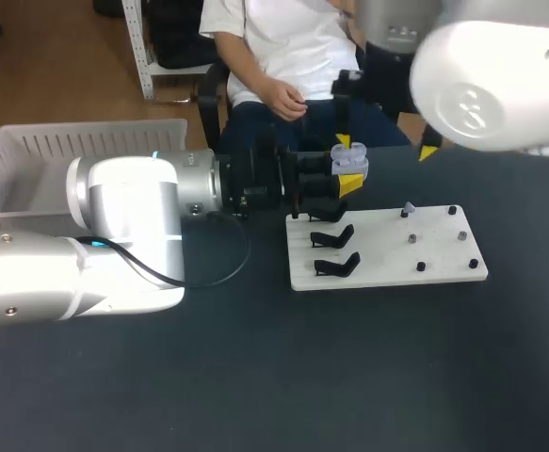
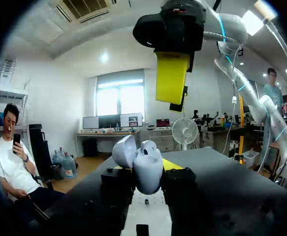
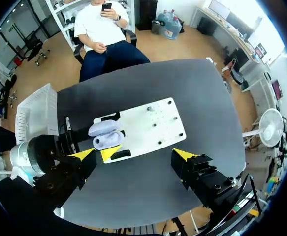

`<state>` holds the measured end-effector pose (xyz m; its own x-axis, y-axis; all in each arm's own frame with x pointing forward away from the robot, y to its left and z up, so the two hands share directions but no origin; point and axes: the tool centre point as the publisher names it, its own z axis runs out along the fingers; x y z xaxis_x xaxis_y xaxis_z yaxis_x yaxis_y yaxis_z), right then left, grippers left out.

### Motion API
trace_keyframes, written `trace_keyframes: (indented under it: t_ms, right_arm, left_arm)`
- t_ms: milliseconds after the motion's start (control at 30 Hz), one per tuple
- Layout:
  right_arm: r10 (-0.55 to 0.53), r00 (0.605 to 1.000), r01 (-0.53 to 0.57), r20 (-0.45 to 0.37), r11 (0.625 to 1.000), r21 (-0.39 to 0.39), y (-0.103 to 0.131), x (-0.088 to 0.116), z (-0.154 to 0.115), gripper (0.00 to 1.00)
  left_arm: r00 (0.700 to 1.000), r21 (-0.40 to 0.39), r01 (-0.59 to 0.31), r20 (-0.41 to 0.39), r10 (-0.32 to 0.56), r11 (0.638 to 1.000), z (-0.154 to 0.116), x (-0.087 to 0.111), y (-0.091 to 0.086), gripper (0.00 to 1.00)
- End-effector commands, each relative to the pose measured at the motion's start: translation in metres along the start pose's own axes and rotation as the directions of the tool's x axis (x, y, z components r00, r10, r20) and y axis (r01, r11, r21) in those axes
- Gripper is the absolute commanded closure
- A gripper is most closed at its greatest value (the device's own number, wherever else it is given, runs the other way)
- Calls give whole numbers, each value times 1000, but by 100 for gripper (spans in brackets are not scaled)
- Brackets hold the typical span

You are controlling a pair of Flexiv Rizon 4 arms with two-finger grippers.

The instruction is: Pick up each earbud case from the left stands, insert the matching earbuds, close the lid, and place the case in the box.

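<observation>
A pale lavender earbud case (image 1: 349,163) with its lid open is held above the white board's far left corner, and my left gripper (image 1: 349,177) is shut on it. In the left wrist view the case (image 2: 147,169) stands upright between the fingers of the left gripper (image 2: 148,184), lid (image 2: 125,151) tipped back. My right gripper (image 1: 385,147) hangs open above the case, its yellow tips far apart and holding nothing. From the right wrist the case (image 3: 105,135) lies below and between the wide fingers of the right gripper (image 3: 133,156). A small pale earbud (image 1: 409,207) sits on a peg.
The white board (image 1: 387,268) carries black stands (image 1: 338,265) on its left half and several short pegs (image 1: 462,235) on its right. A white slatted box (image 1: 29,155) stands at the table's far left. Dark tabletop lies in front of the board.
</observation>
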<state>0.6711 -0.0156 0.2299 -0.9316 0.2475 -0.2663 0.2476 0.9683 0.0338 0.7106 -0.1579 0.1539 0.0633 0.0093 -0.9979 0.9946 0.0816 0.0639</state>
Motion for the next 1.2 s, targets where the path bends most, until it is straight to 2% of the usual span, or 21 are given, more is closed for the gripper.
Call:
trace_keyframes:
  t_ms: [33,233,333,900,1033,1200]
  right_arm:
    - [24,994,-4,105,984,-181,-33,-2,11,0]
    - [24,993,3,113,972,-235,-52,-13,23,0]
    - [20,990,13,141,973,-232,-55,-18,31,0]
    - [20,990,13,141,973,-232,-55,-18,31,0]
    - [27,992,7,126,964,-264,-54,-17,57,0]
    - [-28,986,63,163,975,-212,-50,-24,78,0]
  left_arm:
    - [1000,-8,-2,2,2,1000,0,0,-2,100]
    - [1000,-8,-2,2,2,1000,0,0,-2,100]
    - [1000,-8,-2,2,2,1000,0,0,-2,100]
    - [1000,-8,-2,2,2,1000,0,0,-2,100]
    - [1000,-8,-2,2,2,1000,0,0,-2,100]
    - [1000,-8,-2,2,2,1000,0,0,-2,100]
